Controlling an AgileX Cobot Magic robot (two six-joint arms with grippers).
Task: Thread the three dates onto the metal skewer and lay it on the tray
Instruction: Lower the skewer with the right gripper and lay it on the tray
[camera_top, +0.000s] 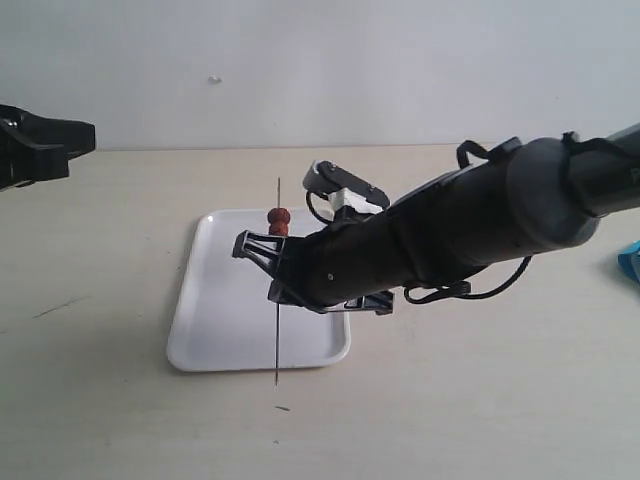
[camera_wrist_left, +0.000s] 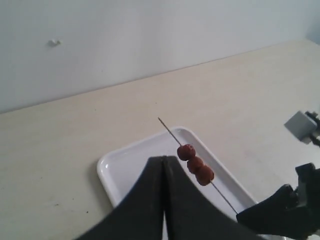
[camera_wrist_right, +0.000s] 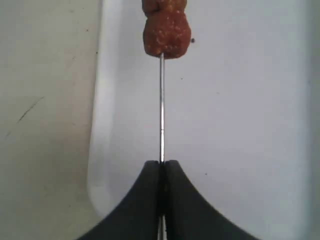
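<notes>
Three reddish-brown dates (camera_top: 279, 221) sit packed together on the thin metal skewer (camera_top: 277, 345). My right gripper (camera_top: 276, 282) is shut on the skewer a little below the dates, and holds it over the right part of the white tray (camera_top: 215, 320). The right wrist view shows its jaws (camera_wrist_right: 161, 164) pinching the skewer (camera_wrist_right: 161, 110), with the nearest date (camera_wrist_right: 165, 32) beyond and the tray (camera_wrist_right: 240, 125) underneath. My left gripper (camera_wrist_left: 165, 159) is shut and empty, away to the left of the tray (camera_wrist_left: 107, 170). From there I see the dates (camera_wrist_left: 195, 164) on the skewer (camera_wrist_left: 169, 130).
The left arm's black end (camera_top: 40, 148) shows at the far left of the exterior view. A blue object (camera_top: 630, 262) lies at the table's right edge. A pale wall closes off the table's far side. The right arm (camera_top: 470, 225) reaches across the table's right half.
</notes>
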